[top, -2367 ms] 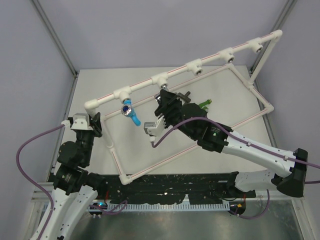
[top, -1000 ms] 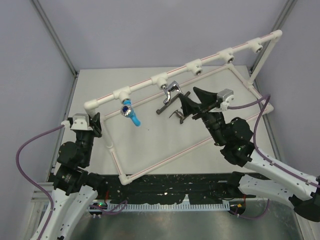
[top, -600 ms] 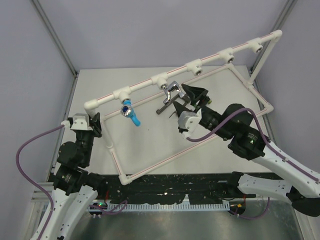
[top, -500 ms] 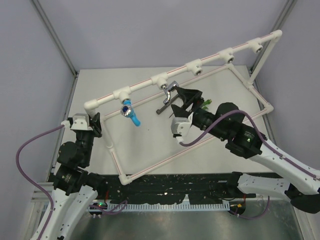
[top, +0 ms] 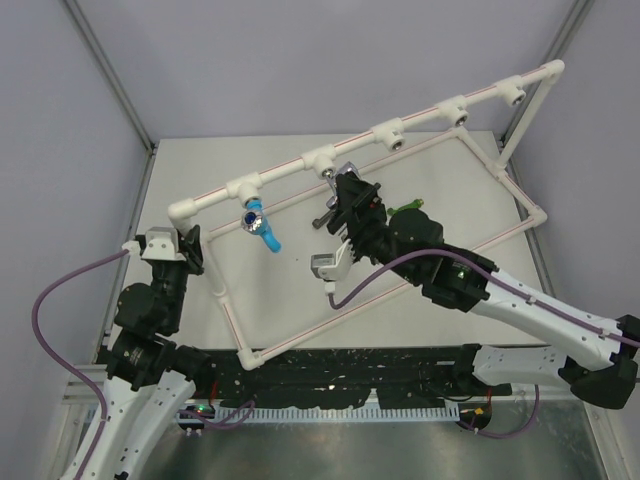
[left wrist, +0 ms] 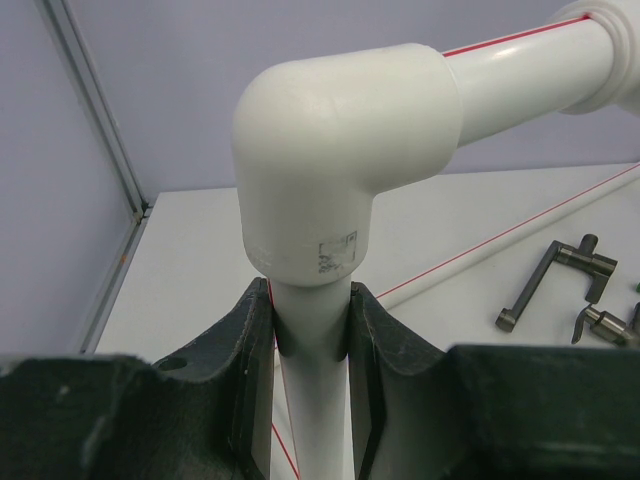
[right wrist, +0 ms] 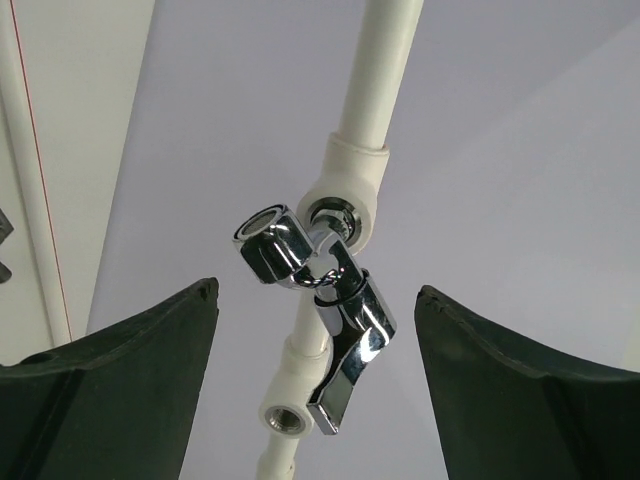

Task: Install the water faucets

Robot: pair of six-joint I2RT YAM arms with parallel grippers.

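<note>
Midway between spread jaws, chrome faucet

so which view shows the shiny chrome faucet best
Right wrist: the shiny chrome faucet sits in its white pipe socket, spout and handle fully visible inside the open right tool. Top external shows only a sliver of it behind the right arm. Left wrist does not show it.
</note>
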